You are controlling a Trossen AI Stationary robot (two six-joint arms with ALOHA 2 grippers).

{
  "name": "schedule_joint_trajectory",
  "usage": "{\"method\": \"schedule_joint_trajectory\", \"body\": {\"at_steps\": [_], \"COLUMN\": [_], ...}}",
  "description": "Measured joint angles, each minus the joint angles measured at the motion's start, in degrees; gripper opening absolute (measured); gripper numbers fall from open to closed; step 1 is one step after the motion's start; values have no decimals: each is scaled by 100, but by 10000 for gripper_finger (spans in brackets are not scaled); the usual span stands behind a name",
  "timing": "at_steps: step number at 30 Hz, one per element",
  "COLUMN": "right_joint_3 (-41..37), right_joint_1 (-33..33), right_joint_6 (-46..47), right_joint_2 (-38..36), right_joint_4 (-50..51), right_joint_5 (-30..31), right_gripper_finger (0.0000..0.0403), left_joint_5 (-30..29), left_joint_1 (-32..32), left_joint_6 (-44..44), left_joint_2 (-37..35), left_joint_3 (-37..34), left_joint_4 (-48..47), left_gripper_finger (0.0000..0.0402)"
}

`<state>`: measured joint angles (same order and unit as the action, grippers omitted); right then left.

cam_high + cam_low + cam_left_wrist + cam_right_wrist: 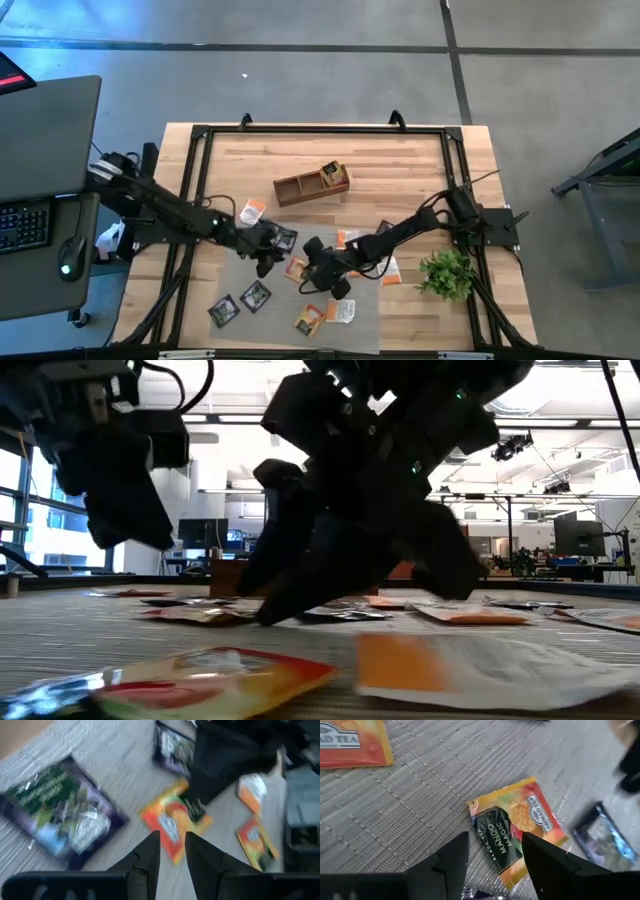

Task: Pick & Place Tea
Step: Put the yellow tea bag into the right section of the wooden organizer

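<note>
The tea sachets (300,268) lie scattered flat over a grey woven mat (270,325) in the lower middle of the high view, some black, some orange and yellow, some white with orange print. They look very light, thin and crinkly, with glossy foil-like faces that would likely slip, and lying flush on the ribbed weave they offer no raised side; I judge the best hold is across a sealed edge or a corner that lifts slightly. In the right wrist view a yellow-orange mango sachet (517,827) sits just ahead of the right gripper (492,847), whose fingers stand spread and hold nothing. The left gripper (172,845), at centre-left in the high view, hovers near the same orange sachet (175,822) with its fingers a narrow gap apart and nothing between them. Farther out, a small wooden box (310,184) sits upper centre on the pale plank table (400,165), and a green plant (447,272) at the right.
</note>
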<state>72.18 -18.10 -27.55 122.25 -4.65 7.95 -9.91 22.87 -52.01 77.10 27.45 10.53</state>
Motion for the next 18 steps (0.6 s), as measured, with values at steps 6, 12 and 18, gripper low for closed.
{"method": "schedule_joint_trajectory", "body": {"at_steps": [6,12,18], "right_joint_3": [0,-7,-11], "right_joint_1": [44,88,165], "right_joint_6": [-98,-77,204], "right_joint_2": [51,64,74], "right_joint_4": [-103,-212,-229], "right_joint_5": [-131,-168,-267], "right_gripper_finger": [181,171,145], "left_joint_5": [-198,-13,86], "left_joint_1": [40,44,40], "left_joint_6": [-923,-1278,-1202], "left_joint_2": [799,1410,1566], "left_joint_3": [5,20,190], "left_joint_4": [474,1167,1287], "left_gripper_finger": [90,90,90]}}
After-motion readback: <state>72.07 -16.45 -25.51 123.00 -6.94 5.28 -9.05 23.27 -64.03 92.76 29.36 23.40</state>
